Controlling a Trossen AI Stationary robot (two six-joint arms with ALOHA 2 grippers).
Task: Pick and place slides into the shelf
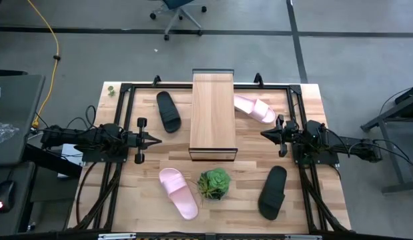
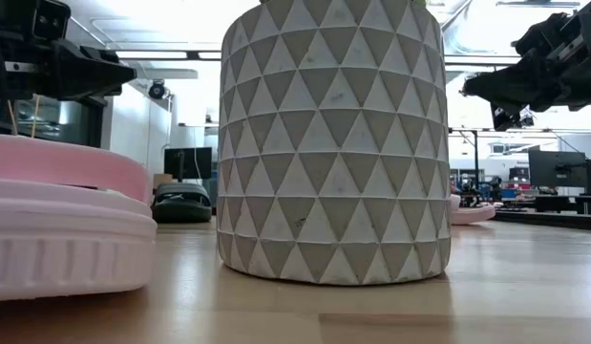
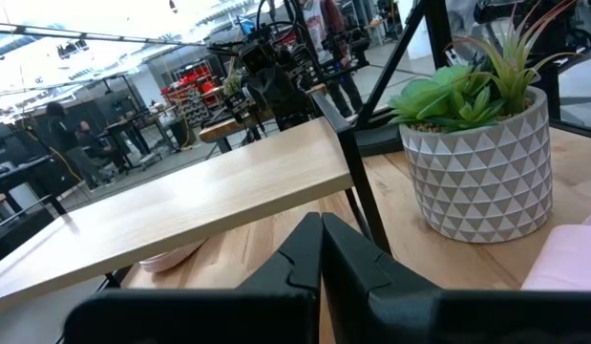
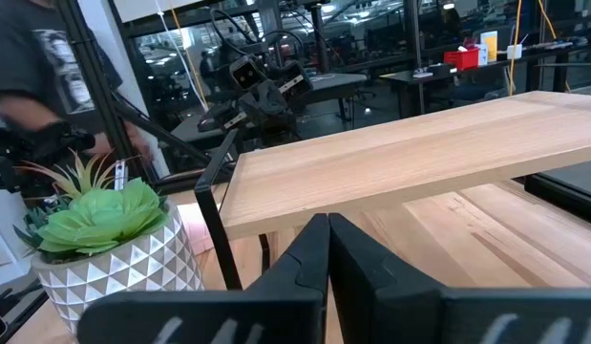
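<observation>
The light wood shelf (image 1: 213, 113) stands mid-table, its long side running near to far. One black slide (image 1: 169, 111) lies left of it, and a pale pink slide (image 1: 254, 108) lies at its right side. A second pink slide (image 1: 178, 192) and a second black slide (image 1: 273, 192) rest flat near the table's near edge. My left gripper (image 1: 156, 139) hovers left of the shelf's near end, shut, holding nothing. My right gripper (image 1: 265, 133) hovers to the right of that end, also shut and empty. Each wrist view shows the fingers closed together (image 3: 321, 250) (image 4: 327, 241), facing the shelf (image 3: 200, 201) (image 4: 419, 153).
A green plant in a white patterned pot (image 1: 215, 183) stands just near of the shelf, between the near pink and black slides; it fills the low view (image 2: 333, 143). A dark frame (image 1: 123, 93) borders the table. People and benches show in the room beyond.
</observation>
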